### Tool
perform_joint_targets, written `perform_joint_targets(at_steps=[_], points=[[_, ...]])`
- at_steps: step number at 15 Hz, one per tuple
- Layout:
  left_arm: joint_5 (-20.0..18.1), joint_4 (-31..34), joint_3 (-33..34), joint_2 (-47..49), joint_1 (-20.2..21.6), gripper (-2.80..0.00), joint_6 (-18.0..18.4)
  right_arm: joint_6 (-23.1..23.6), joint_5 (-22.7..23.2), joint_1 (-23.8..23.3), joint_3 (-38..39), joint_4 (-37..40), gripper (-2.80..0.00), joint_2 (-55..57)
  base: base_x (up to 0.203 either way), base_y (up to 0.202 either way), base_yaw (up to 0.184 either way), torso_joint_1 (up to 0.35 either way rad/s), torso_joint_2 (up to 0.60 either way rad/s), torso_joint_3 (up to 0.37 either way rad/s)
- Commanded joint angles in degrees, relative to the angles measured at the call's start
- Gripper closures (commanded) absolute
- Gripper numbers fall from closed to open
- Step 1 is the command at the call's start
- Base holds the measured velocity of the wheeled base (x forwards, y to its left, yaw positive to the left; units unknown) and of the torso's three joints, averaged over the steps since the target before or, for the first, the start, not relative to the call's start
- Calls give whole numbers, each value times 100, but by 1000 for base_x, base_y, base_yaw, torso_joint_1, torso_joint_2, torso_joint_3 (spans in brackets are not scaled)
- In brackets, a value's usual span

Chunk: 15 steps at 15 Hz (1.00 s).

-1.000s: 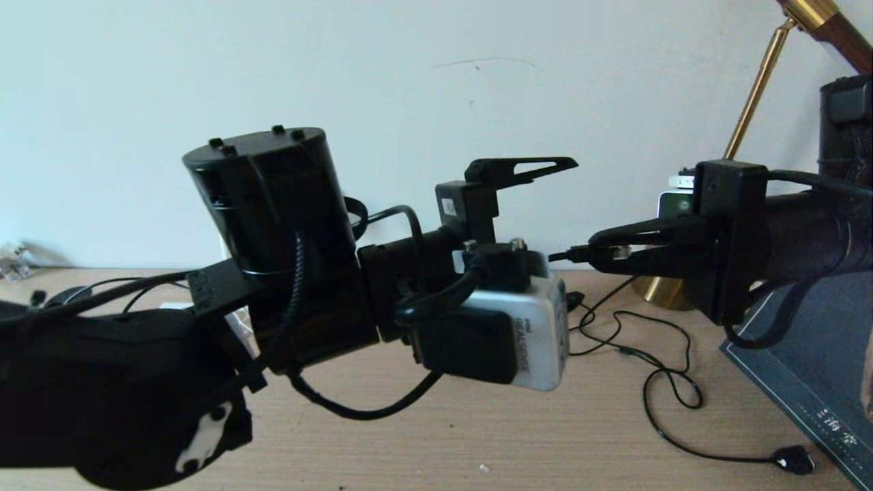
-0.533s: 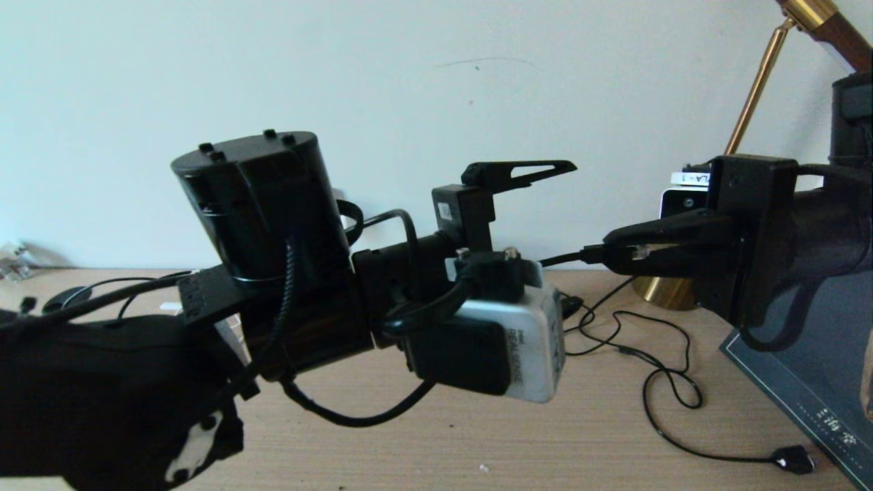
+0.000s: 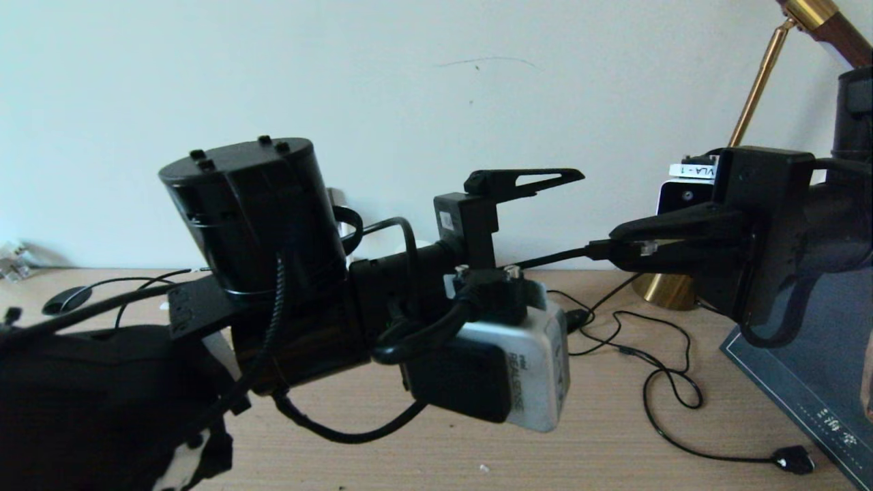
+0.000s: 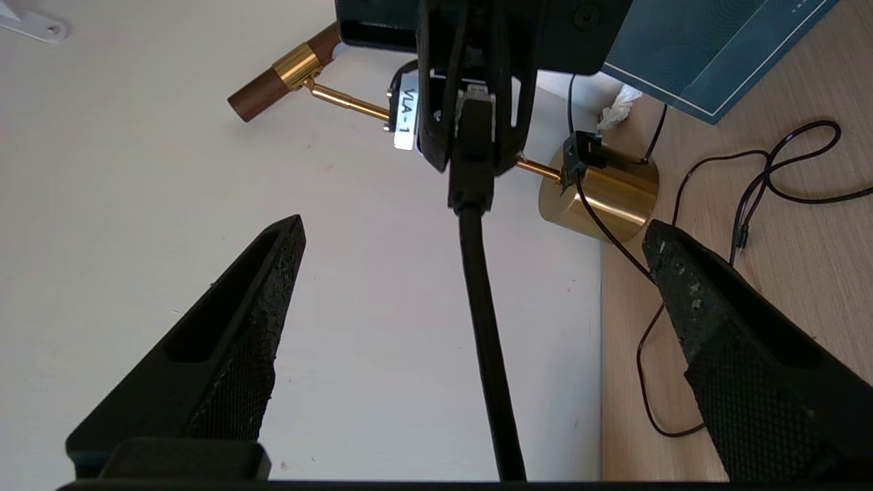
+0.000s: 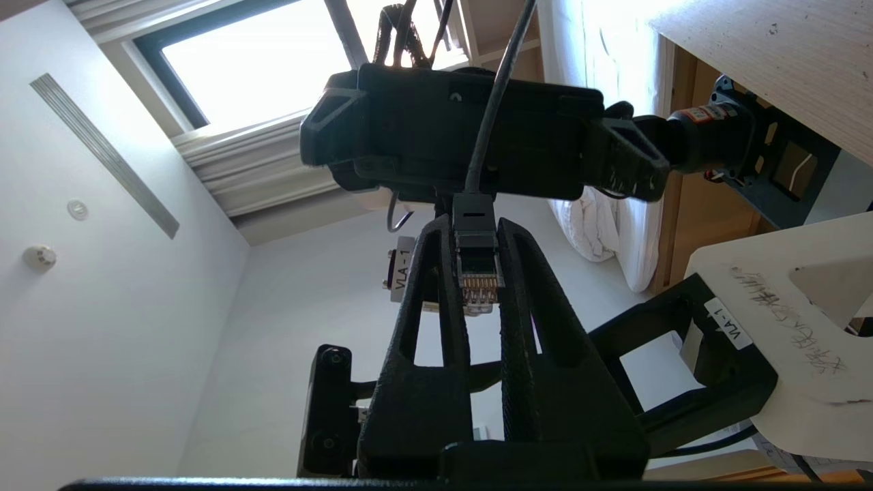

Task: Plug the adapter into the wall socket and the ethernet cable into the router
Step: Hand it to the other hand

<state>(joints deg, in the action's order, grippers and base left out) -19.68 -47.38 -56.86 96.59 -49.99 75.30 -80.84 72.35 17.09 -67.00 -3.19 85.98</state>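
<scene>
The right claw [image 3: 624, 240] pinches the ethernet cable [image 3: 545, 258] by its plug, held above the table [image 3: 580, 436]. The left claw [image 4: 470, 286] gapes wide facing that plug, the cable running between its fingers [image 4: 232, 341] untouched.

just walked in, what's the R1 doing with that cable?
The right tool is shut on the clear-tipped plug of the long black ethernet cable, held in mid-air above the wooden table. The left tool faces it, jaws open on either side of the cable, not touching it. No router or wall socket is in view.
</scene>
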Motion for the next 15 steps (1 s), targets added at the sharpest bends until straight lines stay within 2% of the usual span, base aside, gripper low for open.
perform_joint_targets(at_steps=[1,9,10,15], points=[[-10,-34,-10,9,-10,-280,37,-46,42,5,-6,-6,0,51,0,0,0,0,0,0],[-5,-34,-1,9,-63,-280,28,-52,33,22,3,-6,0,59,0,0,0,0,0,0],[-1,-34,-1,18,-72,0,28,-50,33,22,3,-6,0,59,0,0,0,0,0,0],[16,-34,19,53,-213,0,28,-46,33,40,11,-15,0,85,0,0,0,0,0,0]])
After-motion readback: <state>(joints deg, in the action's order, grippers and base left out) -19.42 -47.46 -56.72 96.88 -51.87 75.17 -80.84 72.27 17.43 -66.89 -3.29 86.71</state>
